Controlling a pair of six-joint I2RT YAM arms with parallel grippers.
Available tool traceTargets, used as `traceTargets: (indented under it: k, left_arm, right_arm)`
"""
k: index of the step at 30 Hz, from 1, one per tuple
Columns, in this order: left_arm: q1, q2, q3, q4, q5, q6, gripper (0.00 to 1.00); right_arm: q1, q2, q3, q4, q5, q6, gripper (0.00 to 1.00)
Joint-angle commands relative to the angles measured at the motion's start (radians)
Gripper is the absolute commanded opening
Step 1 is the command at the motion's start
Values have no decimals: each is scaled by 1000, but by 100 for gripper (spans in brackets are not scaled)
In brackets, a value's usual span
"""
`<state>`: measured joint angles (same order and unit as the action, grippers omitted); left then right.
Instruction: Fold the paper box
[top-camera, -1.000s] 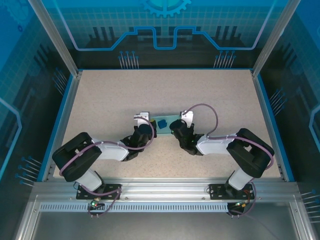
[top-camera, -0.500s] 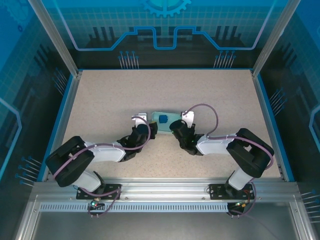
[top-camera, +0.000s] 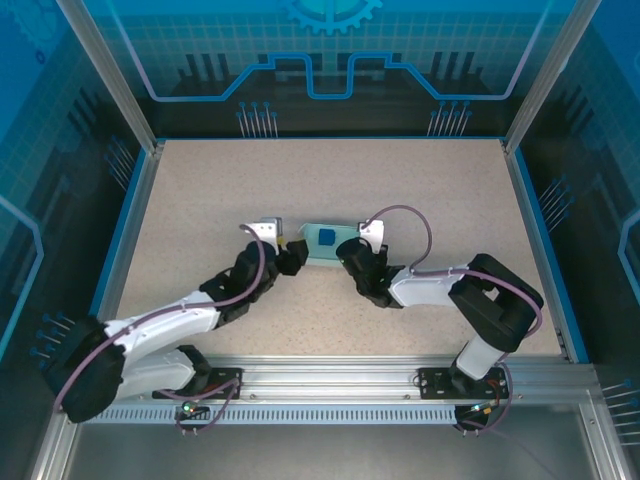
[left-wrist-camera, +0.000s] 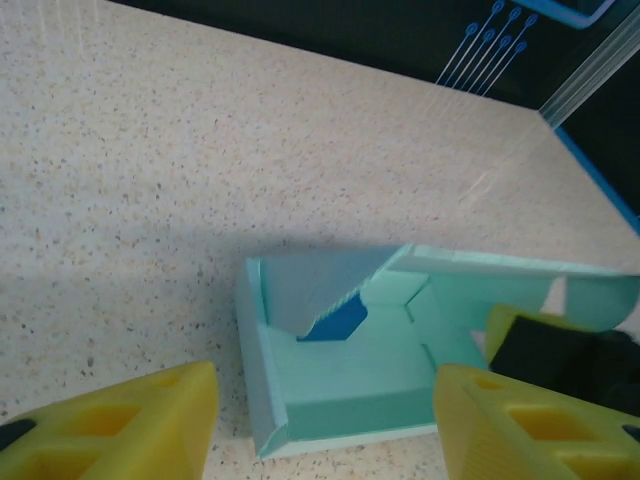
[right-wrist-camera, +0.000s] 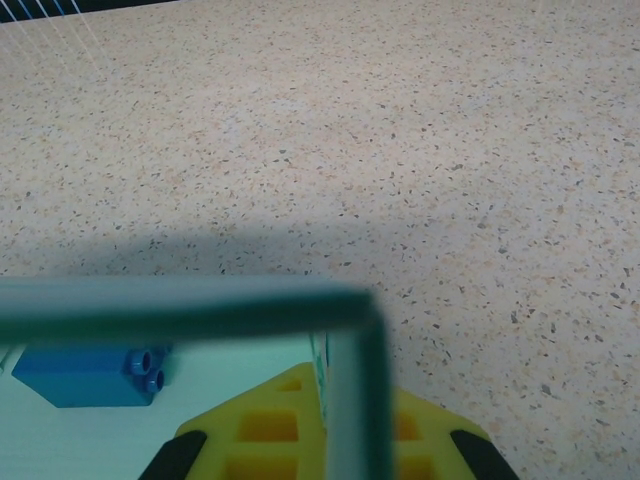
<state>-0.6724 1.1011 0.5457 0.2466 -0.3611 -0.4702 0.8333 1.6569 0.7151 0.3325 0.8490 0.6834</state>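
Here the paper box (top-camera: 315, 251) lies lengthwise left-right; left gripper (top-camera: 298, 257) wide, right gripper (top-camera: 348, 249) pinching its end.

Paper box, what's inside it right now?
A small dark blue block lies on the floor of the paper box. In the left wrist view a folded-in flap covers the block's upper part, so its full shape is hidden there.
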Motion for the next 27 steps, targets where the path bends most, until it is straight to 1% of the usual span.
traceTargets:
  k: [1, 3, 7, 12, 16, 18, 22, 27]
  left_arm:
    - [67, -43, 108, -160, 165, 25, 60]
    - [107, -20, 178, -210, 238, 46, 60]
    - [143, 115, 339, -297, 318, 103, 60]
    - [157, 340, 549, -402, 434, 183, 60]
    - [164, 522, 705, -492, 515, 226, 57]
    - [164, 585, 765, -541, 570, 231, 54]
    - [160, 630, 758, -531, 660, 208, 52]
    - [143, 631, 697, -510, 677, 183, 50]
  right_arm:
    - [5, 50, -14, -147, -30, -32, 0]
    - [5, 53, -13, -145, -27, -40, 0]
    - [5, 62, -12, -129, -28, -63, 0]
    - [12, 63, -14, -107, -15, -95, 0]
    - [12, 55, -17, -96, -7, -121, 0]
    - [13, 50, -19, -96, -3, -128, 0]
    - [12, 35, -26, -96, 5, -142, 0]
    - [12, 6, -35, -107, 6, -161, 5]
